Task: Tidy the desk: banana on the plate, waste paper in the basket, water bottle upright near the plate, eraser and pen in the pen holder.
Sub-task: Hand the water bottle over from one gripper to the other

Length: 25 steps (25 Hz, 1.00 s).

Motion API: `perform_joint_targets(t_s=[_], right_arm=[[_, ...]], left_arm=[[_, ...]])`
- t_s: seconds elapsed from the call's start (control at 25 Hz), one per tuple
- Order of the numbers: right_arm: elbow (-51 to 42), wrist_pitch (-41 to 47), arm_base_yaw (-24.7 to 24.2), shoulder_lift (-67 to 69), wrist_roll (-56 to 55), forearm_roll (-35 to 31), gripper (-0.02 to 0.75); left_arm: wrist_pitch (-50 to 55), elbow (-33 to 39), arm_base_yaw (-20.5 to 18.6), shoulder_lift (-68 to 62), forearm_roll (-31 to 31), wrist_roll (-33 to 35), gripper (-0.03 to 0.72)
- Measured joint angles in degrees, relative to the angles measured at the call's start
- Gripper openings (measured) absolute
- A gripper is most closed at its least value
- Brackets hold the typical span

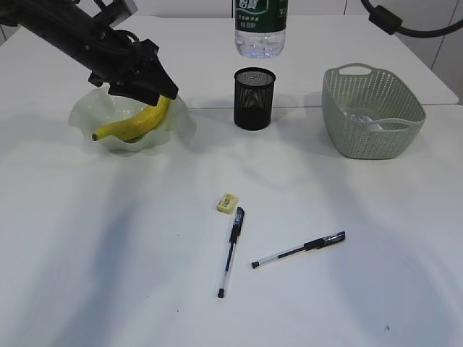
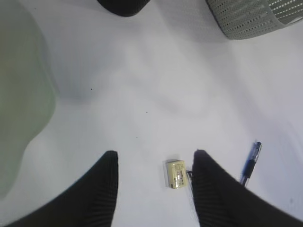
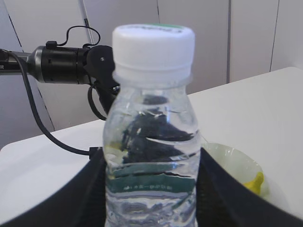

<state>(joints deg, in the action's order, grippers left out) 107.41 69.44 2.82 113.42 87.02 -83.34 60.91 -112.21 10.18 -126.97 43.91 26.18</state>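
The banana (image 1: pixel 134 123) lies in the pale green plate (image 1: pixel 81 116) at the back left. My left gripper (image 1: pixel 155 90) hangs open and empty just over the banana's far end; in the left wrist view its jaws (image 2: pixel 154 153) frame the eraser on the desk. My right gripper (image 3: pixel 151 189) is shut on the upright water bottle (image 3: pixel 151 142), which shows at the back centre (image 1: pixel 260 29). The eraser (image 1: pixel 227 203) lies on the desk beside two pens (image 1: pixel 231 249) (image 1: pixel 300 250). The black pen holder (image 1: pixel 254 97) stands at mid back. The waste paper (image 1: pixel 369 119) lies in the sage-green basket (image 1: pixel 372 141).
The left wrist view shows the plate's edge (image 2: pixel 23 94), the pen holder's base (image 2: pixel 124 5), the basket (image 2: pixel 251 19), the eraser (image 2: pixel 175 174) and a pen (image 2: pixel 251 163). The right wrist view shows the plate (image 3: pixel 232 163), the banana's tip (image 3: pixel 255 182) and the left arm (image 3: pixel 71 59).
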Motion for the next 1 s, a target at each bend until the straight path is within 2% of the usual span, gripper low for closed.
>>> perform_joint_targets(t_s=[0.2, 0.32, 0.4, 0.52, 0.64, 0.8, 1.0], right_arm=[[0.0, 0.0, 0.0, 0.0, 0.0, -0.03, 0.359], [0.0, 0.0, 0.0, 0.0, 0.1, -0.03, 0.359], [0.0, 0.0, 0.04, 0.0, 0.1, -0.03, 0.359], [0.0, 0.0, 0.13, 0.0, 0.1, -0.03, 0.359], [0.0, 0.0, 0.13, 0.0, 0.1, -0.24, 0.36], [0.0, -0.07, 0.13, 0.0, 0.1, -0.24, 0.359], [0.0, -0.04, 0.13, 0.0, 0.1, -0.24, 0.359]], left_arm=[[0.0, 0.0, -0.35, 0.0, 0.61, 7.23, 0.317], [0.21, 0.0, -0.46, 0.0, 3.43, 13.32, 0.302], [1.92, 0.0, -1.13, 0.0, 8.39, 20.04, 0.298], [6.72, 0.0, -3.1, 0.0, 20.16, 30.54, 0.292], [7.59, 0.0, -6.4, 0.1, 27.87, 37.63, 0.287], [7.48, 0.0, -9.57, 0.1, 31.22, 42.16, 0.286], [7.48, 0.0, -9.06, 0.1, 31.55, 49.42, 0.279]])
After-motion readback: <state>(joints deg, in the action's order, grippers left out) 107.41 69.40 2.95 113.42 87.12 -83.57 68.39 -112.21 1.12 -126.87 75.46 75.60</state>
